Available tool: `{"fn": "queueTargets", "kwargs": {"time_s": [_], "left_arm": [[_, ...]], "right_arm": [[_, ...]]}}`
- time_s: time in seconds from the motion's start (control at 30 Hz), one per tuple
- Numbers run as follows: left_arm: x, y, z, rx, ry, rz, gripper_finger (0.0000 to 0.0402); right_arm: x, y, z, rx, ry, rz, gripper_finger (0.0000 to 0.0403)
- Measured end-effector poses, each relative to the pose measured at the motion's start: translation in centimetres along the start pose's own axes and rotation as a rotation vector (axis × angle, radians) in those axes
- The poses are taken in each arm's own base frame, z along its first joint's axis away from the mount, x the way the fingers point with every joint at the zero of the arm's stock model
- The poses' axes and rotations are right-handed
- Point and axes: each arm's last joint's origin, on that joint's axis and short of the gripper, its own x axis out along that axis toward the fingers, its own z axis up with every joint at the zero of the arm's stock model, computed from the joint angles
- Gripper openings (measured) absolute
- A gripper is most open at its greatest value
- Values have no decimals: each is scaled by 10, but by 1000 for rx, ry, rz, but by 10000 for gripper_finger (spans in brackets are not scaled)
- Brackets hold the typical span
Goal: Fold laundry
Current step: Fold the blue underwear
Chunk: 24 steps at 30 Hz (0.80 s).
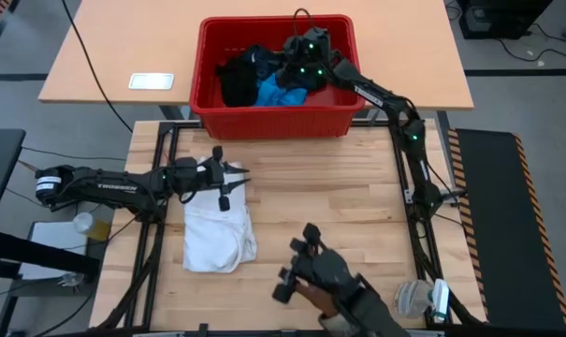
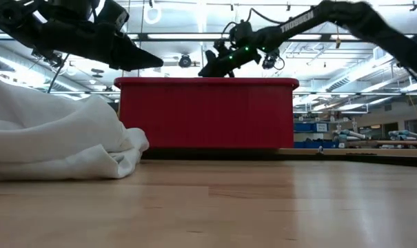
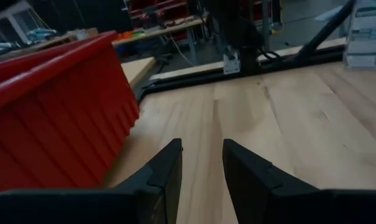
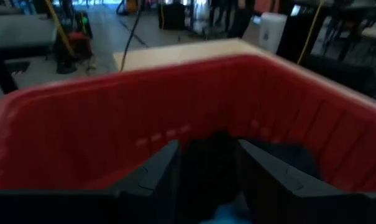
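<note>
The white shirt [image 1: 217, 229] [image 2: 49, 138] lies roughly folded on the wooden table's left half. My left gripper [image 1: 240, 178] [image 3: 202, 146] hovers open over the shirt's far edge, with nothing between its fingers. A red crate [image 1: 208, 56] [image 4: 113, 124] stands at the table's far edge. It holds black garments [image 1: 238, 80] [image 4: 209, 168] and a bright blue piece [image 1: 281, 94]. My right gripper [image 1: 284, 67] [image 4: 207, 146] hangs open above the crate's inside, over the black cloth. In the low view it [image 2: 207, 69] stays above the crate's rim.
A person's hand with a dark device [image 1: 311, 271] reaches in over the table's near edge. Bare wood lies between the shirt and the right arm's base [image 1: 423, 201]. Beyond the crate a second tabletop carries a small white object [image 1: 152, 81].
</note>
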Motion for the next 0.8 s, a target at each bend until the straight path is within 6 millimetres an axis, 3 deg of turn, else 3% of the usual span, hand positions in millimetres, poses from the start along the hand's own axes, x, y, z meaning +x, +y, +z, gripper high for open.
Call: {"fn": "queueTargets", "kwargs": {"time_s": [0.23,0.33,0.47,0.6,0.8], "left_arm": [[0,1,-2,-26,24,15,118],[0,1,-3,-45,27,21,118],[0,2,-4,-37,38,31,118],[0,4,-7,-35,68,38,118],[0,5,-9,-31,89,39,118]], "right_arm": [[23,-47,-30,117,66,-56,164],[28,-57,-49,160,107,-51,165],[38,-59,-89,160,292,-33,176],[37,-51,-98,115,391,-5,219],[31,-45,-118,151,596,-50,331]]}}
